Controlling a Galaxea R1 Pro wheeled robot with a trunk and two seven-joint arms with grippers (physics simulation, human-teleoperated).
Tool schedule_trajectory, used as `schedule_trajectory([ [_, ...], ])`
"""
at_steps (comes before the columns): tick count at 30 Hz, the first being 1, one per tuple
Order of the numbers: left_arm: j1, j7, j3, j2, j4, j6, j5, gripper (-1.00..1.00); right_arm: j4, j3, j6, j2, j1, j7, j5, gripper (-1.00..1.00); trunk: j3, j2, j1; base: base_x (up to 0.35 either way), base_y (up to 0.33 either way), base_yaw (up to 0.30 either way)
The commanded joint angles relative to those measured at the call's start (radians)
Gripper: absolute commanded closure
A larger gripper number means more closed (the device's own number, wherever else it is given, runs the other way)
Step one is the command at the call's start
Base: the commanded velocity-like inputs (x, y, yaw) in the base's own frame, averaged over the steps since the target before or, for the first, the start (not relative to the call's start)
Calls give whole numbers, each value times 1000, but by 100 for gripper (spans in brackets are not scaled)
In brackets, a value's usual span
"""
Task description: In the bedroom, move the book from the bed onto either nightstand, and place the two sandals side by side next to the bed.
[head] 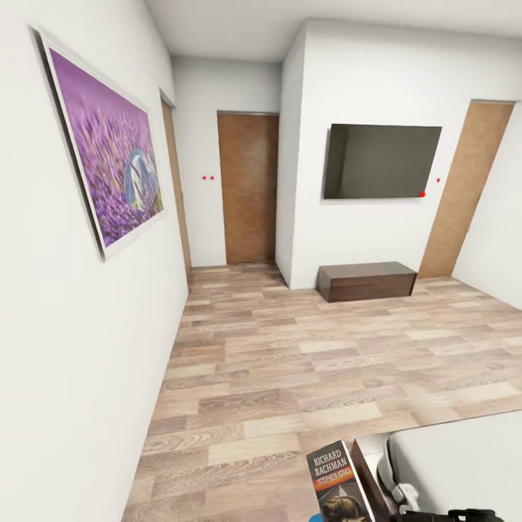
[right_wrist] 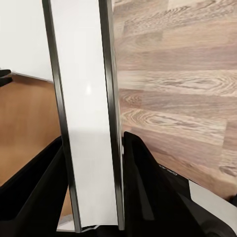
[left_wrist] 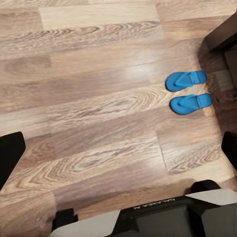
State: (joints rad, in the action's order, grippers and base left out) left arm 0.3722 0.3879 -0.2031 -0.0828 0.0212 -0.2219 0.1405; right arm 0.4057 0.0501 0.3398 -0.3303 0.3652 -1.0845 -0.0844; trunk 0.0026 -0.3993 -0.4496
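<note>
The right gripper (right_wrist: 94, 187) was clamped on the book (head: 339, 482), held upright edge-on near the bed (head: 464, 464); thin, light and stiff, it likely suited this grip across the covers; left jaws unclear

Black, matte, broad gripper fingers (right_wrist: 148, 182) are seen in the right wrist view. A white-and-black base housing (left_wrist: 148, 215) bearing small mirrored lettering is shown in the left wrist view.
</note>
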Motion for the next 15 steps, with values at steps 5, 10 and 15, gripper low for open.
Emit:
schedule_trajectory([
  [5,1,2,-9,0,-1,-4,10,-100,1,5,8,-1,0,0,-9,100,0,-1,0,0,0,251],
  [10,1,2,-9,0,-1,-4,10,-100,1,5,8,-1,0,0,-9,100,0,-1,0,0,0,251],
  [15,1,2,-9,0,-1,-4,11,-100,1,5,8,-1,0,0,-9,100,0,-1,0,0,0,251],
])
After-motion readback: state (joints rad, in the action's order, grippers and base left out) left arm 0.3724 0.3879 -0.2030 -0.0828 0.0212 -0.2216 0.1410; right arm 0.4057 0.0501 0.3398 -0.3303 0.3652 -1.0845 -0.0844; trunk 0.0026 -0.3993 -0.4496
